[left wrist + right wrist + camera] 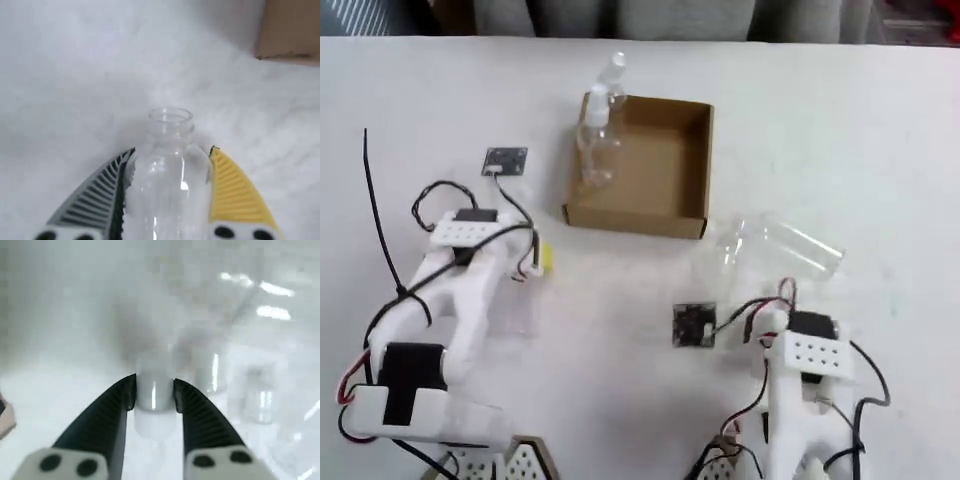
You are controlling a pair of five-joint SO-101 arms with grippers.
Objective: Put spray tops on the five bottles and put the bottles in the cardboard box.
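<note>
A clear bottle with an open neck stands between the grey and yellow fingers of my left gripper, which is shut on its shoulders. In the high view that gripper sits left of the cardboard box. My right gripper is shut on a white spray top, held close to the table. Two bottles with spray tops are at the box's left side. Clear bottles without tops lie on the table right of the box, and they show blurred behind the spray top.
A small dark board lies left of the box and another lies between the arms. Cables trail from both arms. The white table is bare at the far right. A corner of the box shows ahead of the left gripper.
</note>
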